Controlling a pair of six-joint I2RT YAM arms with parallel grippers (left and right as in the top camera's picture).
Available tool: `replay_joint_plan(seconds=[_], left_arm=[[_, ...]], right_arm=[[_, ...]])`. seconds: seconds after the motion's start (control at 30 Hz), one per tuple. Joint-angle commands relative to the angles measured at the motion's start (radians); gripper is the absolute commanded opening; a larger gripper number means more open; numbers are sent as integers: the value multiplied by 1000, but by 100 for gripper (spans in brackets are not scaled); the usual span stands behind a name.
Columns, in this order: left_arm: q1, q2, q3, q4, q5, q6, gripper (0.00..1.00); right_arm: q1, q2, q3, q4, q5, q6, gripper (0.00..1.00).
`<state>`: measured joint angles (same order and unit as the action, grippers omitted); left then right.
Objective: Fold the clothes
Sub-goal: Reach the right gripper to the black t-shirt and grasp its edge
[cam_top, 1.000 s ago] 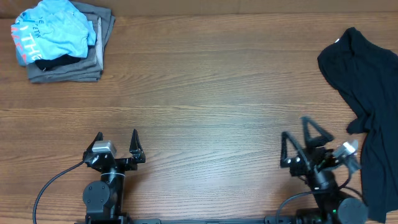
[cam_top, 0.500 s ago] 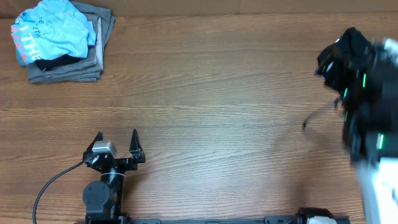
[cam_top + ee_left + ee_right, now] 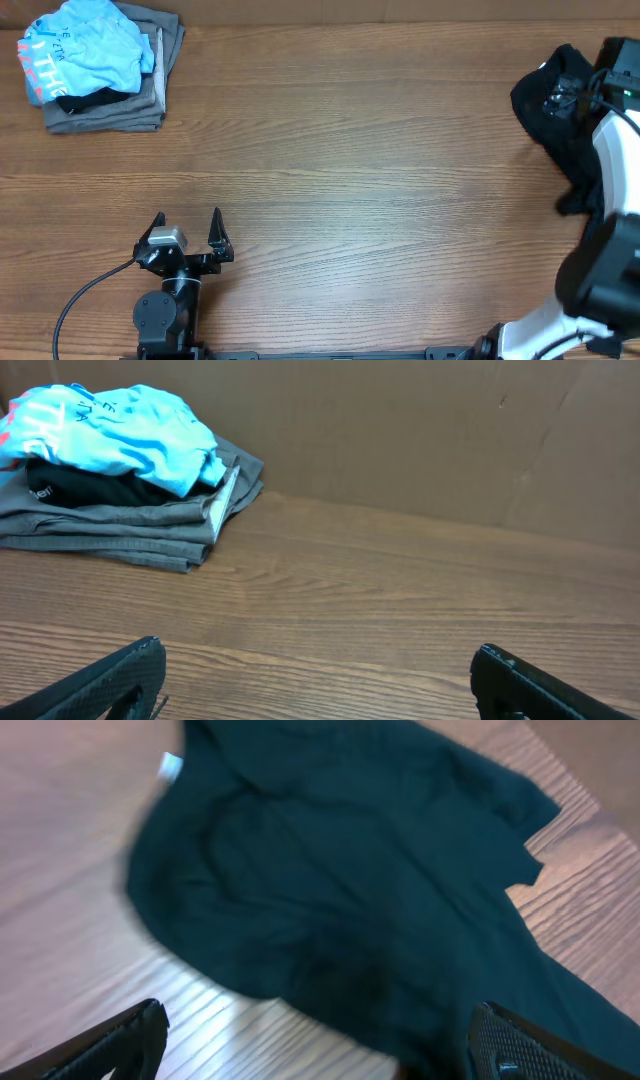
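**Black T-shirt bunched at table's right edge; both grippers wide open**

Overhead: the black T-shirt (image 3: pixel 555 135) lies crumpled at the far right and runs off the frame's right edge. Its white tag (image 3: pixel 541 66) sits at the upper left of the heap. A long stretch of bare wooden table (image 3: pixel 350 150) separates it from the pile in the top left corner, where a light blue shirt (image 3: pixel 85 50) lies on a grey garment (image 3: pixel 120 112). The right arm (image 3: pixel 612 150) reaches up along the right edge, over the T-shirt. The right gripper (image 3: pixel 567 95) is above the T-shirt's upper part, hard to make out against the dark cloth. The left gripper (image 3: pixel 188 222) sits low at front left, jaws spread, empty, well apart from the pile.

Left wrist: fingertips (image 3: pixel 120 675) in the bottom corners, wide apart. Open wood lies ahead up to a cardboard wall (image 3: pixel 450 430), with the pile at upper left.

Right wrist: slightly blurred. The T-shirt (image 3: pixel 350 900) fills most of the view, with bare wood at left and upper right. Fingertips (image 3: pixel 120 1035) are spread wide and grip nothing. Contact with the cloth cannot be told.
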<state>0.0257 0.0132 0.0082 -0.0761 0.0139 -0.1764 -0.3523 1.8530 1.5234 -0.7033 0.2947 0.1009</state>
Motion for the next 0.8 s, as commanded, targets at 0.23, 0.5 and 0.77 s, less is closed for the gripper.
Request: replay_joint_plan(seconds=[0.23, 0.5, 0.77], left_arm=[[-4, -9, -3, -2, 1, 23, 100], [-4, -9, -3, -2, 1, 23, 100], [-4, -9, -3, -2, 1, 23, 100]], right_arm=[[-193, 191, 34, 162, -112, -45, 100], [-343, 233, 34, 325, -201, -16, 100], [-419, 287, 34, 421, -326, 60, 100]])
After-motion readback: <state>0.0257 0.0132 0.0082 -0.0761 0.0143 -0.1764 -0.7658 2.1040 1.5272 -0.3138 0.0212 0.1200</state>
